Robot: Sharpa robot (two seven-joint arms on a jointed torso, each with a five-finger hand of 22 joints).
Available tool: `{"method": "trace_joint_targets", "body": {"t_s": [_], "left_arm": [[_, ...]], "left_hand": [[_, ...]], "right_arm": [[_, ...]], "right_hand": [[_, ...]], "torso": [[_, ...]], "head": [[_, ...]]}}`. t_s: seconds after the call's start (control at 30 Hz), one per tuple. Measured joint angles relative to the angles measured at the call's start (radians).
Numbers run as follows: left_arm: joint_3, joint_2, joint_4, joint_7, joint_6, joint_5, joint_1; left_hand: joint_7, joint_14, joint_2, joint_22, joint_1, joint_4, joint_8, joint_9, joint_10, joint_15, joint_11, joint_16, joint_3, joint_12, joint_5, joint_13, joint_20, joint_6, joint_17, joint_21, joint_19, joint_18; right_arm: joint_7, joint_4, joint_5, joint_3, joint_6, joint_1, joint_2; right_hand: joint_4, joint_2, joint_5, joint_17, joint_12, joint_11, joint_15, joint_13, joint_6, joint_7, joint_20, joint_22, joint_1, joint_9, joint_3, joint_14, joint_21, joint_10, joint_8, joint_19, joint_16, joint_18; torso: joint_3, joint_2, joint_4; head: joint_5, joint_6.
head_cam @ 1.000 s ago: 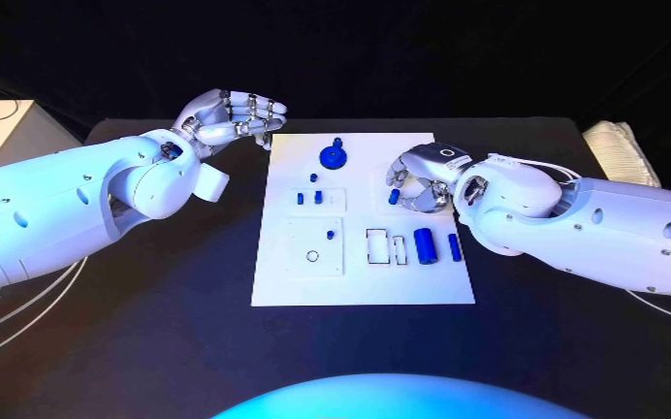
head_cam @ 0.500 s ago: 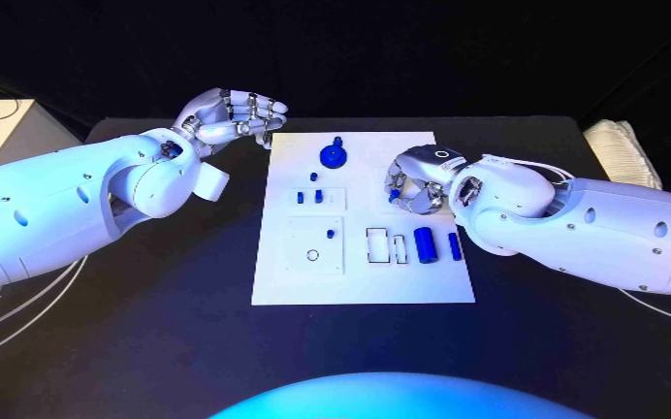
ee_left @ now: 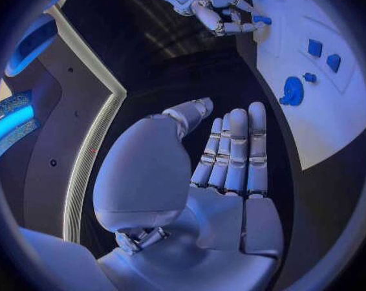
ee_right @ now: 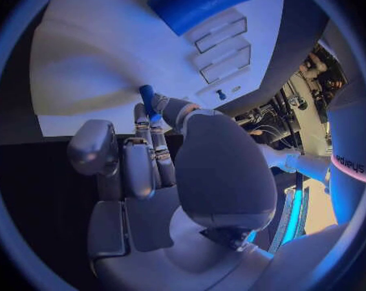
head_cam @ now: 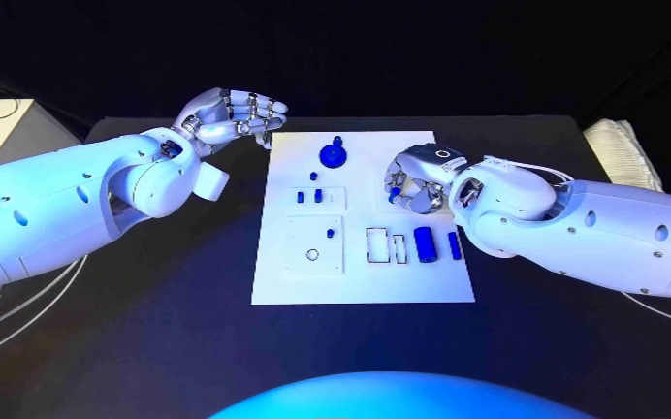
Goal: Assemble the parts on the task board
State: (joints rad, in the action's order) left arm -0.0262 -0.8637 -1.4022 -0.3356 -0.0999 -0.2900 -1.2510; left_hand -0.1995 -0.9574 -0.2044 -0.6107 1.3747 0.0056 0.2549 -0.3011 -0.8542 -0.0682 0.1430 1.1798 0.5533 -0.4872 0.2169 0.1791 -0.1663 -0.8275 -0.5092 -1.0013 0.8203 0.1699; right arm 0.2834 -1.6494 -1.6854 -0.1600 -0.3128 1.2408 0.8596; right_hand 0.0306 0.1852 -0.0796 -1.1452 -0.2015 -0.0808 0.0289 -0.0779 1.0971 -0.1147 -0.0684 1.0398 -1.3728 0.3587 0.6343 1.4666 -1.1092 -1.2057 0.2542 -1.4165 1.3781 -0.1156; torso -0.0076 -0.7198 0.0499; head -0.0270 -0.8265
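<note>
— Right, over to the right hand (head_cam: 418,189) first: hovering above the right side of the task board (head_cam: 363,283), fingers curled in, pinching a small blue peg (head_cam: 396,187) at the fingertips. Mostly buried behind the fingers in the head view, though.

— Clearer from the right wrist: same peg (ee_right: 147,99) poking out past the fingertips (ee_right: 160,102), upright against the white board (ee_right: 102,58). Hard to tell whether touching the board or just above it.

— And the left hand (head_cam: 228,116)?

— Parked just off the board's far left corner, above the black table (head_cam: 168,322). Fingers curled in the head view, holding nothing. From the left wrist, fingers (ee_left: 235,150) lying straight and close together, thumb alongside, palm bare.

— Rest of the parts?

— Round blue knob (head_cam: 333,156) near the far edge, well clear of both hands. Two small blue pegs (head_cam: 309,197) standing in a raised oblong block on the board's left side. Fat blue cylinder (head_cam: 424,243) and a thinner blue rod (head_cam: 455,245) lying side by side near the right edge, just beside the right forearm. Cylinder's end cut off at the rim from the right wrist (ee_right: 201,0).
</note>
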Motion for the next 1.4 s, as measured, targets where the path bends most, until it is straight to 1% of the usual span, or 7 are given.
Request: {"method": "trace_joint_targets", "body": {"t_s": [0.17, 0.4, 0.6, 0.83, 1.07, 1.2, 1.4], "left_arm": [[0.000, 0.002, 0.003, 0.000, 0.001, 0.000, 0.000], [0.000, 0.003, 0.006, 0.000, 0.002, 0.000, 0.000], [0.000, 0.004, 0.005, 0.000, 0.002, -0.001, 0.000], [0.000, 0.003, 0.004, 0.000, 0.003, -0.001, 0.000], [0.000, 0.004, 0.004, -0.001, 0.003, -0.001, 0.000], [0.000, 0.005, 0.003, -0.001, 0.004, -0.001, 0.000], [0.000, 0.005, 0.002, -0.001, 0.004, -0.001, 0.000]], "left_hand": [[0.000, 0.000, 0.000, 0.000, 0.000, 0.000, 0.000, 0.000, 0.000, 0.000, 0.000, 0.000, 0.000, -0.004, 0.004, 0.000, 0.000, 0.000, 0.001, 0.000, 0.000, 0.000], [0.000, 0.000, 0.000, 0.000, 0.000, 0.000, 0.000, 0.000, 0.000, 0.000, 0.000, 0.000, 0.000, -0.004, 0.004, 0.000, 0.000, 0.000, 0.001, 0.000, 0.000, 0.000], [0.000, 0.000, 0.000, 0.000, 0.000, 0.000, 0.000, 0.000, 0.000, 0.000, 0.000, 0.000, 0.000, -0.004, 0.004, 0.001, 0.000, 0.000, 0.001, 0.000, 0.000, 0.000], [0.000, 0.000, 0.000, 0.001, 0.000, 0.000, 0.000, 0.001, 0.004, 0.000, 0.004, 0.004, 0.000, -0.009, 0.004, 0.001, 0.000, 0.000, 0.001, 0.000, 0.000, 0.000], [0.000, 0.000, 0.000, 0.001, 0.000, 0.000, 0.000, 0.001, 0.004, 0.000, 0.004, 0.004, 0.000, -0.009, 0.004, 0.001, 0.000, 0.000, 0.001, 0.000, 0.000, 0.000], [0.000, 0.000, 0.000, 0.001, 0.000, 0.000, 0.000, 0.001, 0.004, 0.000, 0.004, 0.004, 0.000, -0.009, 0.004, 0.001, 0.000, 0.000, 0.001, 0.000, 0.000, 0.000], [0.000, 0.000, 0.000, 0.001, 0.000, 0.000, 0.000, 0.001, 0.004, 0.000, 0.004, 0.004, 0.000, -0.009, 0.004, 0.001, 0.000, 0.000, 0.001, 0.000, 0.000, 0.000]], "right_arm": [[0.002, -0.042, -0.003, 0.005, -0.028, 0.005, 0.025], [0.000, -0.131, 0.000, 0.023, -0.078, 0.022, 0.053], [-0.006, -0.176, 0.008, 0.026, -0.110, 0.023, 0.029], [-0.021, -0.188, 0.021, 0.020, -0.128, -0.016, -0.049], [-0.038, -0.188, 0.025, 0.016, -0.134, -0.053, -0.118], [-0.045, -0.173, 0.017, 0.013, -0.135, -0.078, -0.143], [-0.047, -0.146, 0.003, 0.008, -0.134, -0.100, -0.164]], "right_hand": [[-0.005, 0.000, -0.002, 0.001, 0.005, -0.003, 0.000, 0.000, 0.000, 0.000, 0.006, 0.022, 0.000, 0.000, 0.005, 0.000, -0.020, -0.003, 0.001, -0.006, 0.000, 0.000], [-0.006, 0.000, -0.002, 0.001, 0.006, -0.003, 0.000, 0.000, 0.000, 0.000, 0.006, 0.024, 0.000, 0.001, 0.005, 0.000, -0.020, -0.003, 0.005, -0.006, 0.000, 0.000], [-0.008, 0.000, -0.002, 0.001, 0.011, -0.003, 0.000, 0.000, 0.000, 0.000, 0.006, 0.030, 0.000, 0.001, 0.008, 0.000, -0.027, -0.003, 0.005, -0.006, -0.001, 0.000], [-0.011, 0.000, 0.005, 0.002, 0.016, -0.006, 0.000, 0.000, -0.001, 0.000, 0.006, 0.029, 0.000, 0.002, 0.011, 0.000, -0.027, -0.006, 0.005, -0.006, -0.001, 0.000], [-0.014, 0.000, 0.008, 0.006, 0.020, -0.006, 0.000, 0.000, -0.002, -0.001, 0.006, 0.025, 0.000, 0.009, 0.014, 0.000, -0.027, -0.006, 0.004, -0.005, -0.001, 0.000], [-0.014, 0.000, 0.009, 0.007, 0.024, -0.006, 0.000, 0.000, -0.003, -0.002, 0.006, 0.025, 0.000, 0.009, 0.018, 0.000, -0.027, -0.006, 0.005, -0.005, -0.001, 0.000], [-0.014, 0.000, 0.012, 0.007, 0.020, -0.006, 0.000, 0.000, -0.004, -0.002, 0.006, 0.024, 0.000, 0.009, 0.019, 0.000, -0.027, -0.006, 0.009, -0.005, -0.001, 0.000]], "torso": [[-0.0001, 0.001, 0.0002], [-0.0008, 0.001, -0.0004], [-0.0009, 0.001, -0.0007], [-0.0012, 0.001, -0.0013], [-0.0015, 0.001, -0.0003], [-0.0022, 0.001, 0.0003], [-0.0015, -0.001, 0.0003]], "head": [[0.000, 0.002], [0.002, 0.008], [0.005, 0.008], [0.018, 0.008], [0.019, 0.010], [0.021, 0.011], [0.026, 0.008]]}}
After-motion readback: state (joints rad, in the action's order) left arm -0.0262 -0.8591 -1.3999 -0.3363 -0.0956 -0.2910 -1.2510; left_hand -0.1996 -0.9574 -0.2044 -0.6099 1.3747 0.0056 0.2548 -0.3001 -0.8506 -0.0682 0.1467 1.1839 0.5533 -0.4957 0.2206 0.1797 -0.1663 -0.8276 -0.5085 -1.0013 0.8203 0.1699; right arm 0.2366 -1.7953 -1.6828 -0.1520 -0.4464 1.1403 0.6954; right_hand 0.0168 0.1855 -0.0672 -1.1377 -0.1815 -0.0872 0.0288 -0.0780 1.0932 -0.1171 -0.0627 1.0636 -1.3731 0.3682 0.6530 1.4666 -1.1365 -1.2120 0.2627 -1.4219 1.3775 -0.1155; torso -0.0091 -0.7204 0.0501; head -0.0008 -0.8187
